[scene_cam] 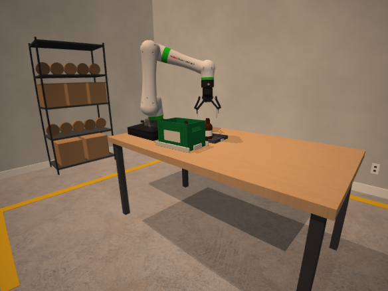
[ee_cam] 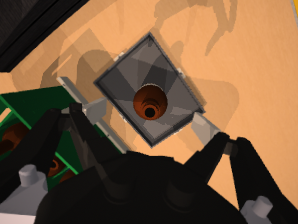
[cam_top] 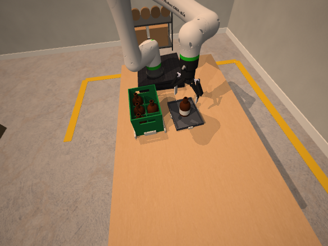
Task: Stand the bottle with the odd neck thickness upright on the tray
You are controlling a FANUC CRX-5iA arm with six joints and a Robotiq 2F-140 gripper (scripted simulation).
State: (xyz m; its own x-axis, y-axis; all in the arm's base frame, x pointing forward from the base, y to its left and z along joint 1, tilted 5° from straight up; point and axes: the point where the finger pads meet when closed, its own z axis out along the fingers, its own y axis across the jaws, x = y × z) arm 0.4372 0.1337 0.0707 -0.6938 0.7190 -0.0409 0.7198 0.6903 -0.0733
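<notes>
The counter [cam_top: 196,182] runs from the upper centre of the frame to the lower edge. A green crate [cam_top: 146,123] stands left of centre, holding four brown bottles [cam_top: 151,106] upright in its compartments. Just right of the crate lies a dark tray [cam_top: 194,123], apart from it. One brown bottle with a white label [cam_top: 185,106] stands upright on the tray's upper part. The gripper [cam_top: 187,94] hangs above the tray's upper edge, jaws spread wide, gripping nothing. A shelf rack [cam_top: 171,33] appears at top centre.
</notes>
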